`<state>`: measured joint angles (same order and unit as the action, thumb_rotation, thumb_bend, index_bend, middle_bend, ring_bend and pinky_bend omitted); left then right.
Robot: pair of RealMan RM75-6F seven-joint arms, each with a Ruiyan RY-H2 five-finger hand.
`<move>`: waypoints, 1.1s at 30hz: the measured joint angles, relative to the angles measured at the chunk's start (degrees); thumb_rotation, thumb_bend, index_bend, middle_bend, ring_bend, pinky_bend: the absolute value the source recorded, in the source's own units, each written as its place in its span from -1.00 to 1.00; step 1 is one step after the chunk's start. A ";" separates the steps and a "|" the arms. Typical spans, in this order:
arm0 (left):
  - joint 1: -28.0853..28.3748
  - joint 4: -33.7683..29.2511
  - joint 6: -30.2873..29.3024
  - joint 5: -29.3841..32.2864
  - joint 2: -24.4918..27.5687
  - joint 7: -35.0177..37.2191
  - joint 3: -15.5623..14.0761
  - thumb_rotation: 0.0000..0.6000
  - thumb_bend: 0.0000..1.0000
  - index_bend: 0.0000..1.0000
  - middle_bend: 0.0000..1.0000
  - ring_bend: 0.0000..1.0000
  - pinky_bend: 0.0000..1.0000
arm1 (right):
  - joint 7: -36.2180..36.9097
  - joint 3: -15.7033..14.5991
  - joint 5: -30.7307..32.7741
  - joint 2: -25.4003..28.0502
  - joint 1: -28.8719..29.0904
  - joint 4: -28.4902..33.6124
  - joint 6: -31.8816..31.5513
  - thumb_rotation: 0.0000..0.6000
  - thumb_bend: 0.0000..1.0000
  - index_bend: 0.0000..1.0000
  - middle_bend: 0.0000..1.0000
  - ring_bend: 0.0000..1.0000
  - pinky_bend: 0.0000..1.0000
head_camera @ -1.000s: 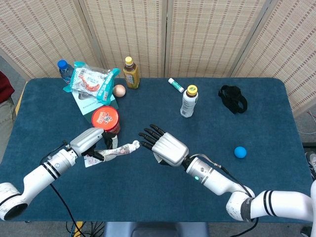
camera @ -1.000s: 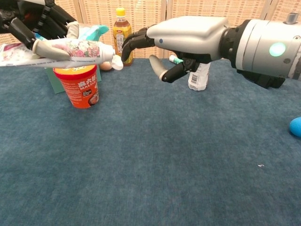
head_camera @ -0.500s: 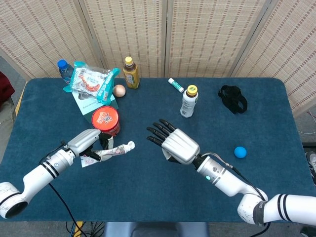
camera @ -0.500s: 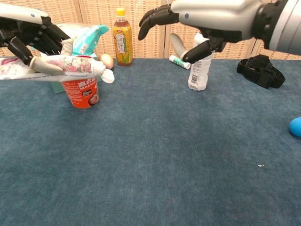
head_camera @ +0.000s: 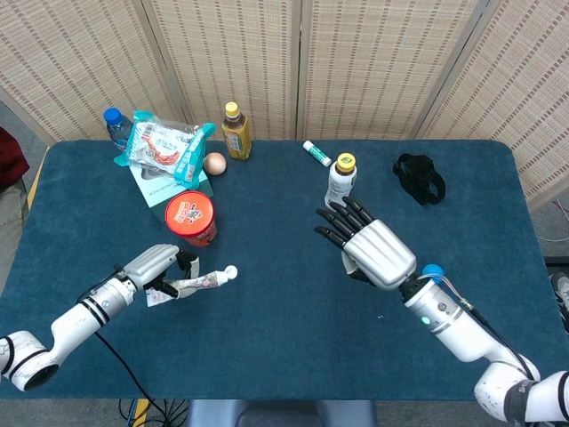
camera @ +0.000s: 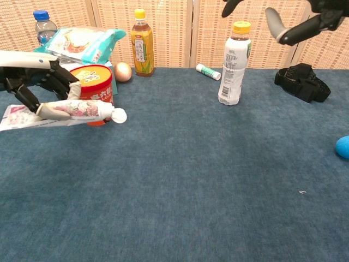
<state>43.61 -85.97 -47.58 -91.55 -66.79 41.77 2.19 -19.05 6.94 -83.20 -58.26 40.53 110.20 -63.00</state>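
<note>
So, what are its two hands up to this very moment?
Left hand holds toothpaste tube, cap end toward the middle. Right hand open, raised by white bottle. Red cup right behind tube.

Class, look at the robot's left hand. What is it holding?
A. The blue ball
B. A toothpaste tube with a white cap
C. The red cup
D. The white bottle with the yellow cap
B: the left hand grips the toothpaste tube, its white cap pointing away from the hand; the chest view shows the same grip, with the tube in front of the red cup.
</note>
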 measured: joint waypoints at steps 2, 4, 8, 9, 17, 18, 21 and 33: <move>-0.28 2.33 -1.20 -0.83 -1.66 0.29 -0.64 1.00 -0.06 0.15 0.27 -0.16 -0.26 | 0.18 -0.20 -0.18 1.18 -1.09 0.25 -0.87 0.53 0.55 -0.56 -0.80 -1.00 -0.99; -0.55 4.26 -2.18 -1.42 -3.06 0.33 -1.18 1.00 -0.06 0.14 0.26 -0.17 -0.26 | 0.32 -0.35 -0.33 2.23 -2.11 0.47 -1.79 0.53 0.55 -0.56 -0.80 -1.00 -0.99; -1.22 8.43 -4.05 -2.37 -6.12 0.12 -2.40 1.00 -0.06 0.13 0.24 -0.20 -0.26 | 0.41 -0.64 -0.59 3.91 -4.00 0.98 -3.33 0.53 0.55 -0.56 -0.80 -1.00 -0.99; -1.35 9.32 -4.36 -2.57 -6.73 0.06 -2.68 1.00 -0.06 0.13 0.23 -0.21 -0.27 | 0.43 -0.70 -0.64 4.27 -4.43 1.11 -3.66 0.53 0.55 -0.56 -0.80 -1.00 -0.99; -2.74 17.68 -7.40 -4.03 -12.06 -2.19 -4.89 1.00 -0.06 -0.02 0.06 -0.35 -0.32 | 0.71 -0.82 -0.89 7.03 -7.55 2.26 -5.97 0.53 0.55 -0.56 -0.80 -1.00 -1.00; -2.86 18.36 -7.59 -4.14 -12.44 -2.97 -5.09 1.00 -0.06 -0.05 0.01 -0.38 -0.33 | 0.82 -0.78 -0.91 7.29 -7.86 2.38 -6.20 0.53 0.55 -0.56 -0.80 -1.00 -1.00; -3.18 19.68 -7.83 -4.33 -13.32 -6.43 -5.63 1.00 -0.06 -0.18 -0.14 -0.47 -0.36 | 1.24 -0.67 -1.04 7.97 -8.72 2.68 -6.80 0.53 0.55 -0.56 -0.80 -1.00 -1.00; -4.93 17.25 -9.16 -1.69 -11.33 -14.88 -5.80 1.00 -0.06 -0.32 -0.30 -0.55 -0.39 | 2.44 0.02 -2.18 9.44 -11.44 2.89 -9.08 0.53 0.56 -0.56 -0.80 -1.00 -1.00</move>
<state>38.68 -68.72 -56.74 -93.23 -78.12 26.89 -3.61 -16.61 6.96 -85.38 -48.82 29.09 113.10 -72.08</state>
